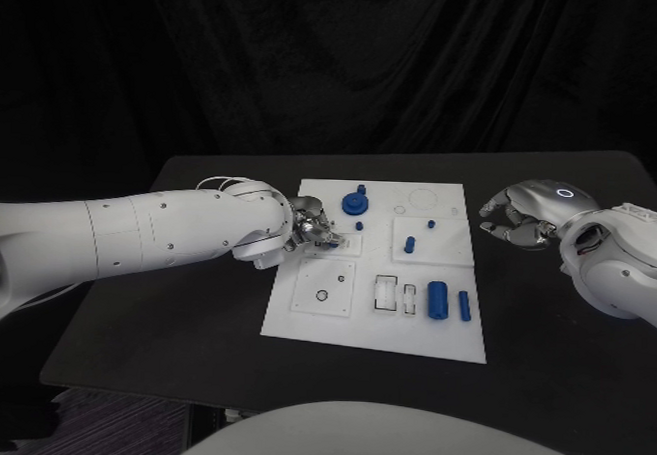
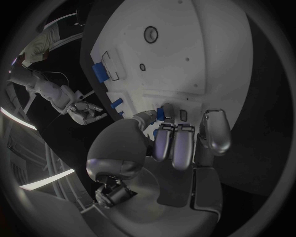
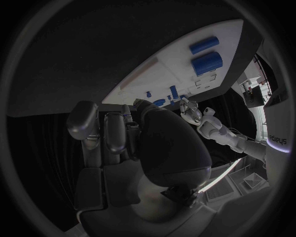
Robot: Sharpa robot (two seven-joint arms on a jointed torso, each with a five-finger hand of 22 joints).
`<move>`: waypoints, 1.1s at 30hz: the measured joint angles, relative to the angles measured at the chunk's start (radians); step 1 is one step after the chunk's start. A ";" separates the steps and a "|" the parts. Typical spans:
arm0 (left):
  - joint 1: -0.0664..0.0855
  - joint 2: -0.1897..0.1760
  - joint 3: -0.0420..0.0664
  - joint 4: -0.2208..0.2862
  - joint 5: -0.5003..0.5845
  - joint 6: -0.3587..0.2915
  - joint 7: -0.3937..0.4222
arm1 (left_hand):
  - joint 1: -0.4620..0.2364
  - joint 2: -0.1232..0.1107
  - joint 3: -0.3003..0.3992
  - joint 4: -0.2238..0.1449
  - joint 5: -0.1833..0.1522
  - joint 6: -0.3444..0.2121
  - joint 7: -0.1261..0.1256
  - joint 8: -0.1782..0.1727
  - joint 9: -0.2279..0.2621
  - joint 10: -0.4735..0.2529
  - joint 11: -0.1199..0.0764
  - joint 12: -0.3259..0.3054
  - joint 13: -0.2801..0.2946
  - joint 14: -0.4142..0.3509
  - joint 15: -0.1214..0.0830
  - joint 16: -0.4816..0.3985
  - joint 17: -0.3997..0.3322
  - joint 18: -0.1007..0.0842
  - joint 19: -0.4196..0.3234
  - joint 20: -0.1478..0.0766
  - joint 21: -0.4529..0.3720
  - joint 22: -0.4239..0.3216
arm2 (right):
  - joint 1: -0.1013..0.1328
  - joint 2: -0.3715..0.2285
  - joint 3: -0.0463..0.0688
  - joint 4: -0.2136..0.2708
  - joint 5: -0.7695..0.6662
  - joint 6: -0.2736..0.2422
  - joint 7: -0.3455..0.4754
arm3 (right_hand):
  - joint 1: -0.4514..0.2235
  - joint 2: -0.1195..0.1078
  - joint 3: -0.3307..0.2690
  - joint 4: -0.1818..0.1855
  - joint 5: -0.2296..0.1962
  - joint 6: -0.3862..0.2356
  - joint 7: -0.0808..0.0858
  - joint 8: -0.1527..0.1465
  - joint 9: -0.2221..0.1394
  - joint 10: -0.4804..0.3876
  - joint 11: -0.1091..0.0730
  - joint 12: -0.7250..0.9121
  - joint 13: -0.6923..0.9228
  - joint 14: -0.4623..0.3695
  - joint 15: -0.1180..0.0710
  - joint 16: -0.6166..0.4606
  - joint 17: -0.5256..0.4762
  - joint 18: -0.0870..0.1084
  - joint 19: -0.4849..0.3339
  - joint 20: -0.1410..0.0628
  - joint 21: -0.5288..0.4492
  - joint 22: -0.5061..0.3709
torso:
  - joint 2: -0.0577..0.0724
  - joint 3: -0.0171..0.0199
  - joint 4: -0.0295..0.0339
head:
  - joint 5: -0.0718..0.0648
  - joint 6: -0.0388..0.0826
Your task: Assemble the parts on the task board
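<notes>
The white task board (image 1: 376, 324) lies mid-tabletop (image 1: 181, 312). The left hand (image 1: 308, 230) reaches over the board's nine o'clock edge, pinching a small blue part (image 2: 160, 113) at its fingertips, well above the board's surface. The right hand (image 1: 520, 219) hangs off the board's three o'clock side, well apart, fingers curled in on nothing. A large blue cylinder (image 1: 437, 300) lies toward five o'clock on the board, a slimmer blue peg (image 1: 465, 305) just beside it.

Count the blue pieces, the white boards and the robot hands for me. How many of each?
Blue pieces: 8, as far as I can make out; the last sits at the left hand's fingertips
White board: 1
Robot hands, left hand and right hand: 2
Total: 11
</notes>
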 measured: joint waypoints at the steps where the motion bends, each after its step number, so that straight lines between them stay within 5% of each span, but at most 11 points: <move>1: 0.000 0.000 0.000 0.000 0.000 -0.001 0.001 | -0.005 -0.005 0.006 -0.005 0.005 0.000 0.000 -0.002 0.000 0.000 0.000 0.000 0.000 0.000 0.000 0.000 0.000 0.000 0.000 0.000 0.000 0.000 | 0.000 0.000 0.000 0.000 0.000 0.001 0.000 | 0.000 0.000 0.000 0.000 0.000 0.000 0.000 0.000 0.000 0.000 0.000 0.000 0.000 0.000 0.000 0.000 0.000 0.000 0.000 0.000 0.000 0.000 | 0.000 0.0001 0.0000 | 0.000 0.000; 33: -0.001 -0.027 0.000 0.007 0.032 0.043 0.044 | -0.008 -0.044 0.102 -0.040 -0.047 0.010 -0.002 -0.011 -0.001 0.000 0.000 -0.004 0.000 0.000 0.000 0.000 0.000 0.000 0.004 -0.004 -0.004 0.000 | -0.001 0.001 0.000 -0.004 0.003 0.020 -0.010 | 0.000 0.000 0.005 0.000 0.000 0.000 0.000 0.000 -0.002 -0.011 0.004 -0.016 0.001 0.000 0.000 -0.030 -0.020 0.000 -0.007 0.000 -0.026 0.000 | -0.001 0.0011 -0.0002 | -0.001 0.000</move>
